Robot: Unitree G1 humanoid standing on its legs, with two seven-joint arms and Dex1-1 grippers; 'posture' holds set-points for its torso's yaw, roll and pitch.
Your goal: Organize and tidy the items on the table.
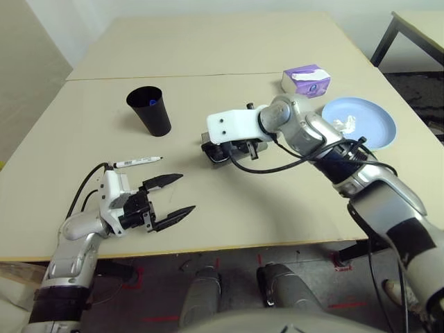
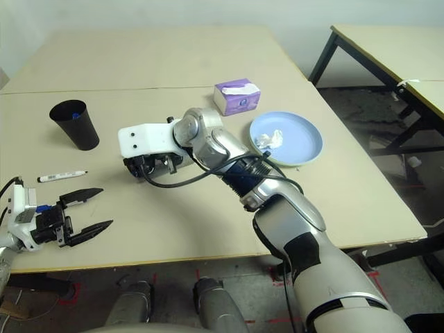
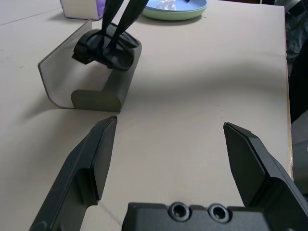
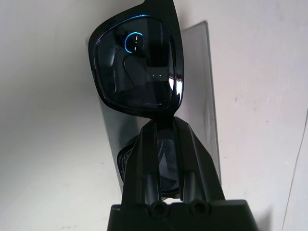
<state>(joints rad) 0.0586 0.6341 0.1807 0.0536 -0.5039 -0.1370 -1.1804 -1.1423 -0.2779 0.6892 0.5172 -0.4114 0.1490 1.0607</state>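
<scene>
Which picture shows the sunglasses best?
The right wrist view: the sunglasses are big there, with a dark lens plain to see. The left wrist view shows them smaller; in both eye views, the right arm mostly hides them.

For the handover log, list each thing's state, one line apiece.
Sunglasses: pinched at the bridge, over the case
Case: open
Cup: upright, something blue inside
Marker: capped, lying flat
Plates: stacked, blue on green, tissue on top
Tissue: crumpled
Tissue box: upright, tissue showing on top
Left gripper: open, empty
Right gripper: shut on sunglasses
</scene>
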